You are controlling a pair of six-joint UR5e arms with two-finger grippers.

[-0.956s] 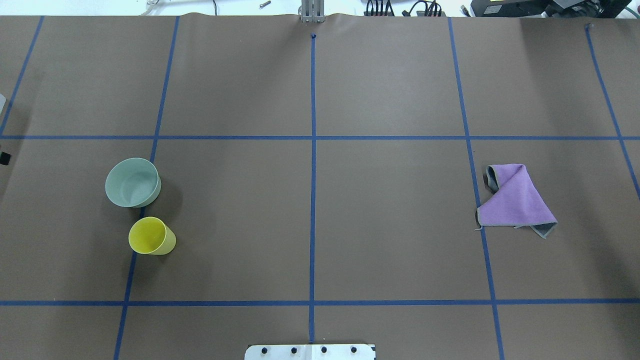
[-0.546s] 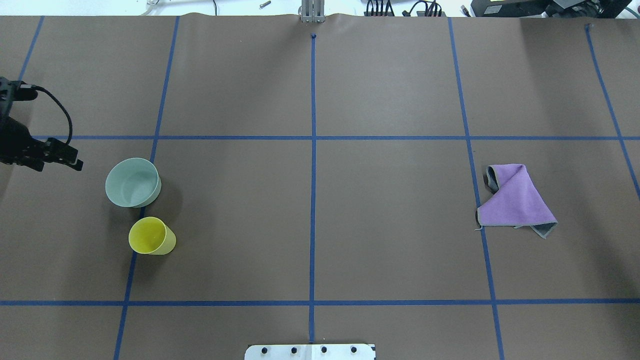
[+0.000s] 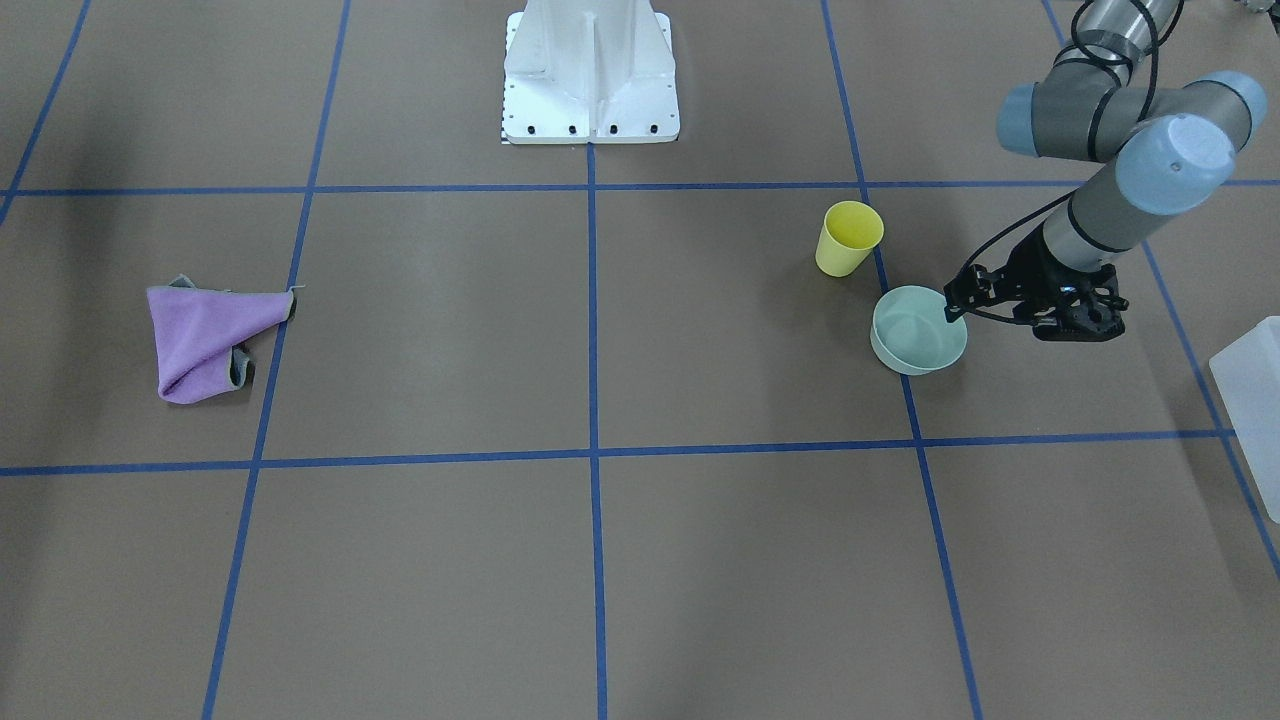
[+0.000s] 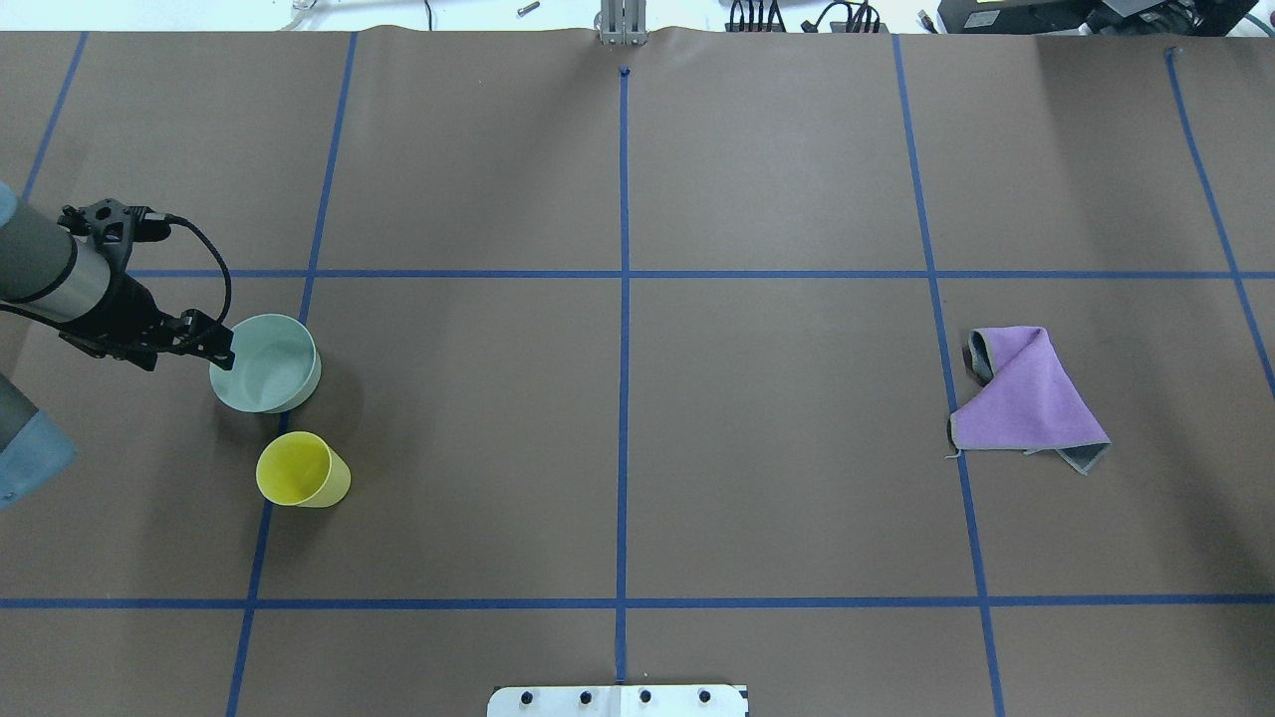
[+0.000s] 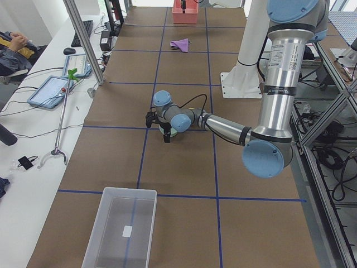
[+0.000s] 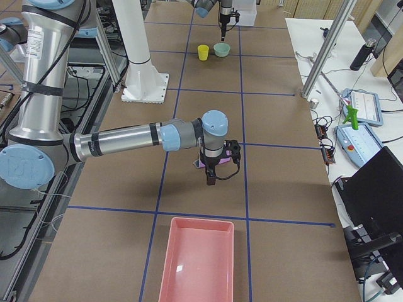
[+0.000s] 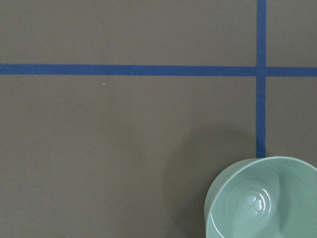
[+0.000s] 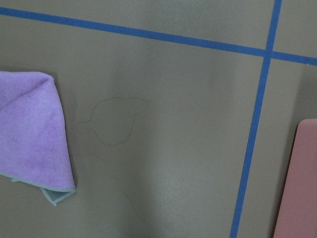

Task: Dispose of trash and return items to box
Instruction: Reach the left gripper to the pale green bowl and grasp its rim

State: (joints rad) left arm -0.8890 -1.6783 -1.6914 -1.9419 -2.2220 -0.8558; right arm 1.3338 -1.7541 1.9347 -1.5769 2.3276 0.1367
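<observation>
Hovering my left gripper [image 4: 215, 345] at the green bowl [image 4: 269, 366] rim, I have it parted, but cannot tell whether the right gripper [image 6: 211, 178] is. Nothing is done yet: yellow cup [image 4: 299, 471] stands beside the bowl, box [image 5: 106, 234] empty.

I'm looking at a surface [image 4: 777, 448] of brown paper gridded with blue tape [image 4: 624, 398] under even light. In the left-side view, a white desk [image 5: 33, 190] along the left edge holds 2 tablets [image 5: 49, 91] and 1 keyboard [image 5: 85, 30].
</observation>
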